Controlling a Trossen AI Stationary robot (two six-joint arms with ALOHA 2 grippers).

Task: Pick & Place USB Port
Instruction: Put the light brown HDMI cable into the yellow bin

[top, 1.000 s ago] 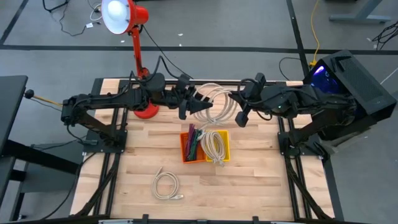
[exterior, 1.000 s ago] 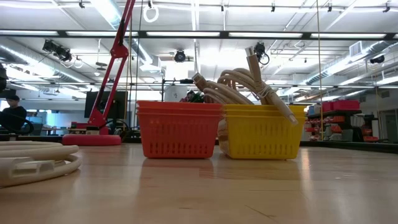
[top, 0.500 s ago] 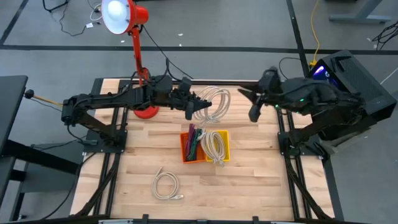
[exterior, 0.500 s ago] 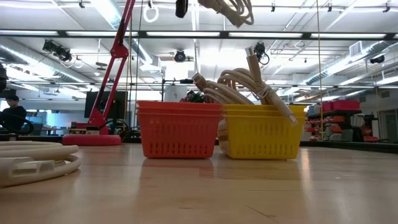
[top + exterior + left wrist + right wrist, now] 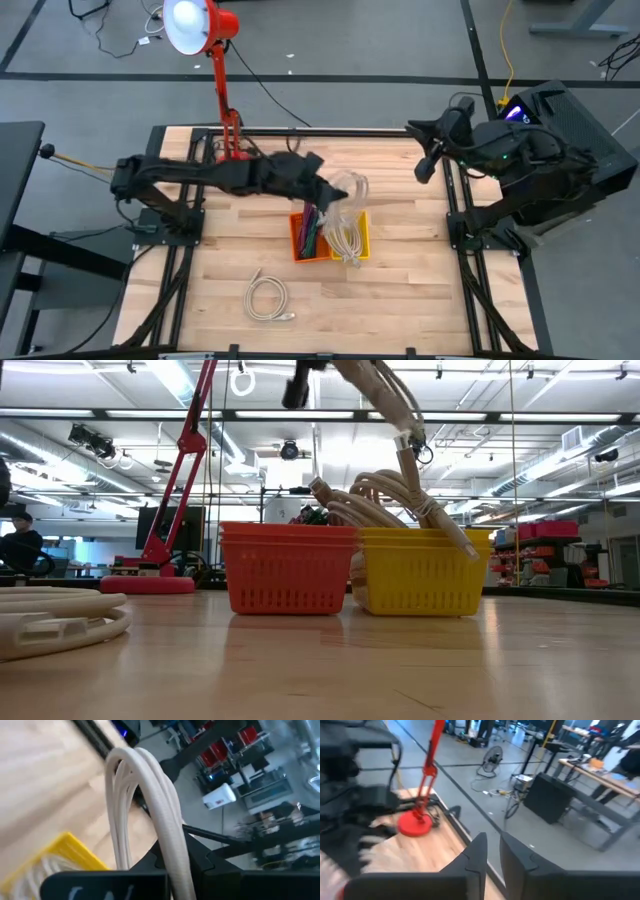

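A coil of white USB cable (image 5: 352,187) hangs over the yellow basket (image 5: 360,222), with my left gripper (image 5: 335,192) shut on it. The low view shows the coil (image 5: 392,400) slanting down toward the basket. Another white cable (image 5: 345,238) lies coiled in the yellow basket, one plug sticking up over the rim. Beside it, on the left, stands the orange basket (image 5: 300,235). My right gripper (image 5: 424,168) is at the far right of the table, away from the coil, slightly open with nothing between its fingers (image 5: 479,851). My left gripper pinches several strands of the coil (image 5: 167,847) together between its two fingers (image 5: 200,862). The fingers come from the table's left, nearly level and tipped a little down, and lie across the strands. The coil is lifted clear of the table; whether its lower end (image 5: 410,438) touches the basket's cable cannot be told.
A third white cable coil (image 5: 268,298) lies on the table near the front edge, left of centre. A red desk lamp (image 5: 222,75) stands at the far edge, its base behind my left arm. The orange basket holds dark and coloured cables.
My right gripper has let go of the coil and drawn back toward the table's right edge. My left gripper has taken the coil along, toward the near edge and down, rolling its wrist. The coil now hangs over the yellow basket instead of over the far part of the table.
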